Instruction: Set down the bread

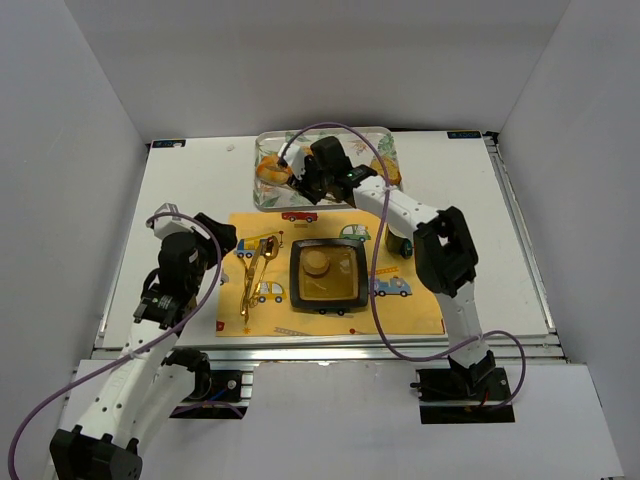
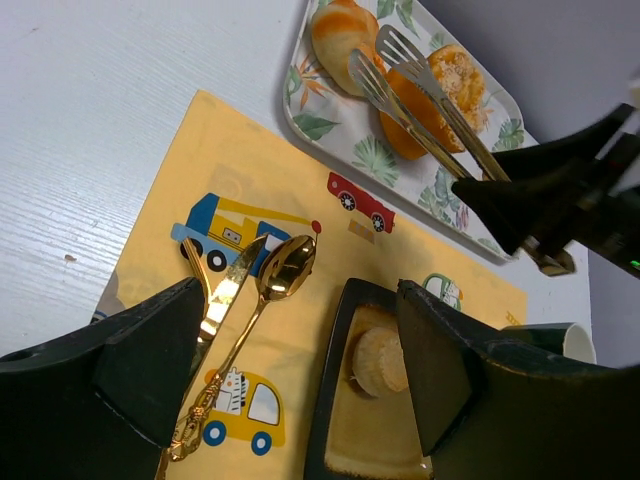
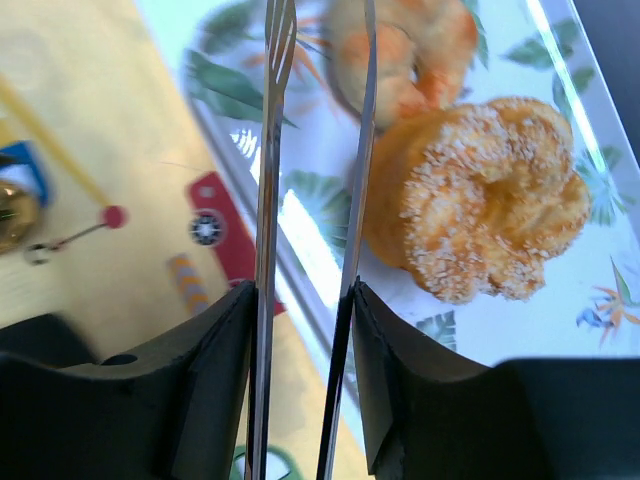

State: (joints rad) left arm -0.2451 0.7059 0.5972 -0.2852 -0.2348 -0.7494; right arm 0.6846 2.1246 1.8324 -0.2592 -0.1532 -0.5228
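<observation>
While the right arm is stretched out over the far side of the table, its right gripper (image 3: 298, 300) is clamped on a pair of metal tongs (image 3: 272, 150), one finger pressing on each arm. The arms sit close together with nothing between them. The tongs hang over the leaf-print tray (image 2: 310, 120), and that's where the bread is: a sugar-crusted bread (image 3: 480, 210) just beside the right-hand tong arm, and a smoother glazed roll (image 3: 405, 50) past it near the tips. Can't really tell from the wrist view whether the tips are touching the roll or just hovering above it, it's blurry up there.

Closer to the arms there's a yellow placemat (image 1: 410, 310) with little cars on it. A dark square plate (image 1: 345, 290) sits in the middle of it with a small bun (image 1: 318, 262) on it. A gold spoon (image 2: 285, 270) and gold knife (image 2: 195, 262) lie side by side on the mat left of the plate, and a dark cup (image 1: 400, 245) stands near the plate's far right corner.

The left gripper (image 2: 290, 360) is above the left side of the mat, fingers spread wide and holding nothing.
</observation>
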